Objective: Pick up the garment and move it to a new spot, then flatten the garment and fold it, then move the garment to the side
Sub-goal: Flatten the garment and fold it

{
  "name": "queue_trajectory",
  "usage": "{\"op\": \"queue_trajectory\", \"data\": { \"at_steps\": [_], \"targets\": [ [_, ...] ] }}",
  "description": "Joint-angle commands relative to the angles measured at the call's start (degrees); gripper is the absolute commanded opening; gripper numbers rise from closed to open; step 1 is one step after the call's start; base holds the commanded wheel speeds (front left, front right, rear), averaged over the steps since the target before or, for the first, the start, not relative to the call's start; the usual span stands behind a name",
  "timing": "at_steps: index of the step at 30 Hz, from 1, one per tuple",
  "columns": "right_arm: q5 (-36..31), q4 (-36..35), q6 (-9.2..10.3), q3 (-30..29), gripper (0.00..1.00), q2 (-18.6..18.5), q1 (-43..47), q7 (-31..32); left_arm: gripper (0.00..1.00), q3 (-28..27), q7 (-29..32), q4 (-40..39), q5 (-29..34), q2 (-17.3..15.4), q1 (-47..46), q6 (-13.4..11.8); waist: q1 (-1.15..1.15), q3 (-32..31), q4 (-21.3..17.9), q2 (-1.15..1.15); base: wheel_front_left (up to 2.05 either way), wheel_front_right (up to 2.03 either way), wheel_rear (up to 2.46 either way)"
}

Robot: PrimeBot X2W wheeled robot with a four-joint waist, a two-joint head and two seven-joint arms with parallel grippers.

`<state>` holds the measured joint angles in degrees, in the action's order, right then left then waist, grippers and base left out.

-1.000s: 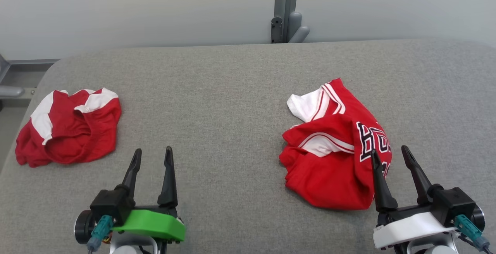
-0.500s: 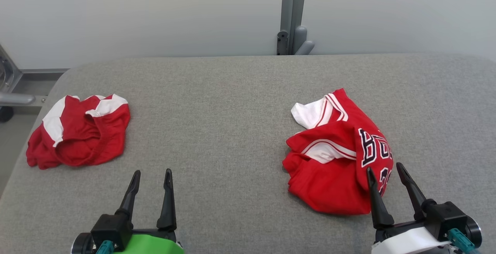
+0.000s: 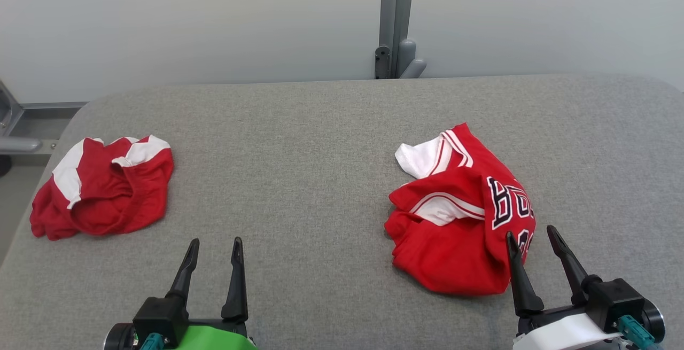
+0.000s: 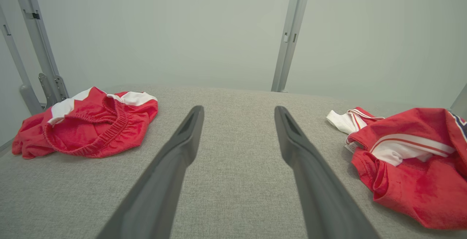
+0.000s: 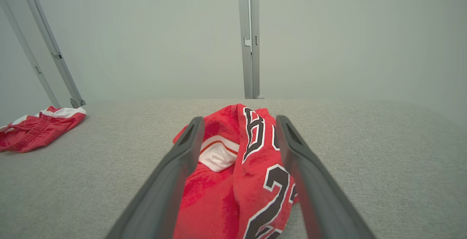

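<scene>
The pick-up, the first step, is in my judgement not yet done, as nothing is held. Well to the left of the left gripper point(image 3: 216, 241) lies a pair of red shorts point(image 3: 101, 184) with white panels, in a low heap, its elastic waistband gathered in small ruffles. The left gripper hangs low over the grey table point(image 3: 320, 168), its two dark tapered fingers spread apart and empty. The table cover looks like a coarse woven fabric, a little padded, with rounded corners. Further right, the garment I take for the task's one, a red jersey point(image 3: 454, 232), is bunched in a thick rumpled mound just ahead of the right gripper point(image 3: 530, 231). That gripper's fingers also stand apart, their tips at the near right edge of the cloth. The jersey seems a smooth, shiny knit with white trim and black-and-white lettering. The next move calls for lowering the right fingers onto a raised fold and pinching several layers, since such cloth may slip.
</scene>
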<state>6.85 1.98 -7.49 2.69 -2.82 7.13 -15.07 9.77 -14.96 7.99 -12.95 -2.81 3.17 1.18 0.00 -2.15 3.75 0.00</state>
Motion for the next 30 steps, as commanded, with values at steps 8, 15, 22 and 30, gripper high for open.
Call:
{"op": "queue_trajectory", "data": {
  "at_steps": [8,15,22,30],
  "targets": [
    [0.2,0.3,0.0,0.0,1.0,-0.1,-0.1,-0.3,1.0,0.6,-0.2,0.2,0.9,-0.2,0.0,0.2,0.0,-0.1,-0.4,0.0,0.0,0.0,0.0],
    [0.3,0.4,0.0,0.2,1.0,-0.1,0.0,-0.3,1.0,0.9,-0.2,0.5,1.0,-0.2,0.0,0.4,0.0,-0.6,-0.7,0.0,0.0,0.0,0.0],
    [0.0,0.5,0.0,1.1,1.0,-0.1,-0.4,-0.3,1.0,2.7,-0.2,4.5,0.0,-0.2,-0.6,2.4,0.0,-0.8,-2.4,0.0,0.0,0.0,0.0],
    [-0.5,0.5,0.0,1.5,1.0,-0.1,-0.9,-0.3,1.0,8.6,-0.2,11.5,-4.6,-0.2,-7.5,4.9,0.0,0.6,-6.9,0.0,0.0,0.0,0.0]
  ]
}}
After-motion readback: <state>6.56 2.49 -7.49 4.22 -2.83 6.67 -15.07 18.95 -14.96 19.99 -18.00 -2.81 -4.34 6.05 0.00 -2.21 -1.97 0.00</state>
